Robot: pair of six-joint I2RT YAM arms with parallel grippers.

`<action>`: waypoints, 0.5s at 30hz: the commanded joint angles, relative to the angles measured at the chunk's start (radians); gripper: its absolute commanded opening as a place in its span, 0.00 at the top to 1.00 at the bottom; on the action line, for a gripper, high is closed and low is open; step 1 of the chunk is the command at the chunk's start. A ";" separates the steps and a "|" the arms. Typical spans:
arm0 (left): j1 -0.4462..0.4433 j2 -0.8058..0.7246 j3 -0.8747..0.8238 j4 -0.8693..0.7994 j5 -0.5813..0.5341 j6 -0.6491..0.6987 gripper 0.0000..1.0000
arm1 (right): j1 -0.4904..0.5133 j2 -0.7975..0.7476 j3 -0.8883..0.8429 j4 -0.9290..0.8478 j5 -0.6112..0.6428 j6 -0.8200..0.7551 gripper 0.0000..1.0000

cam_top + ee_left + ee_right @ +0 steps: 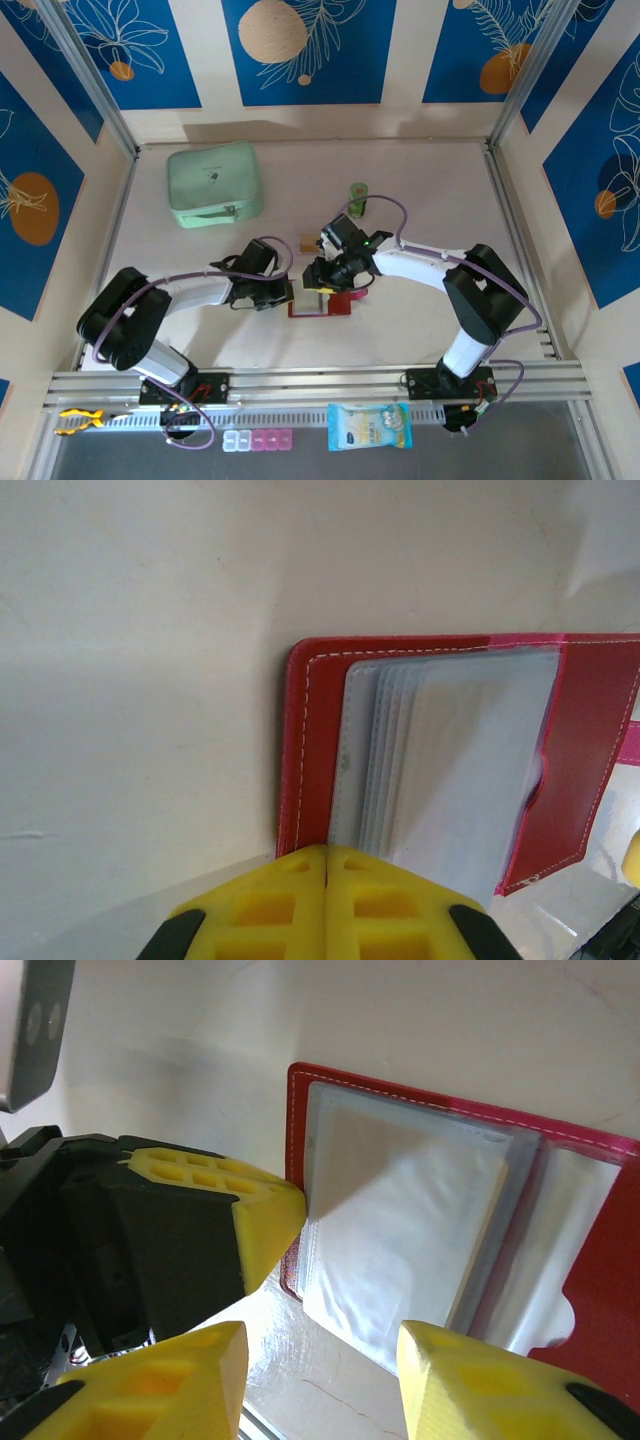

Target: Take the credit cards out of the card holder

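Observation:
The dark red card holder lies open on the table between my two grippers, its greyish clear sleeves facing up. My left gripper is shut, its yellow tips resting on the holder's left edge; the same fingertips show in the right wrist view. Just above the far edge of the sleeves hovers my right gripper, open with nothing between its fingers. One small tan credit card lies on the table just beyond the holder. I cannot tell whether the sleeves hold cards.
A mint-green zip case sits at the back left. A small green object stands behind the right arm. Past the front rail lie a snack packet, a pill box and a yellow tool.

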 commanded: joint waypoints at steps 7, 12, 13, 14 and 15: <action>-0.006 -0.014 -0.020 -0.017 -0.015 -0.008 0.99 | 0.001 0.060 0.014 0.011 -0.040 0.035 0.65; -0.006 -0.018 -0.024 -0.025 -0.014 -0.005 0.99 | 0.004 0.092 0.033 0.004 -0.039 0.036 0.68; -0.006 -0.017 -0.024 -0.028 -0.016 -0.005 0.99 | 0.004 0.094 0.034 0.005 -0.037 0.039 0.69; -0.006 -0.015 -0.025 -0.028 -0.017 -0.005 0.99 | 0.005 0.096 0.034 0.008 -0.037 0.040 0.69; -0.007 -0.015 -0.027 -0.028 -0.016 -0.004 1.00 | 0.005 0.101 0.035 0.011 -0.040 0.040 0.69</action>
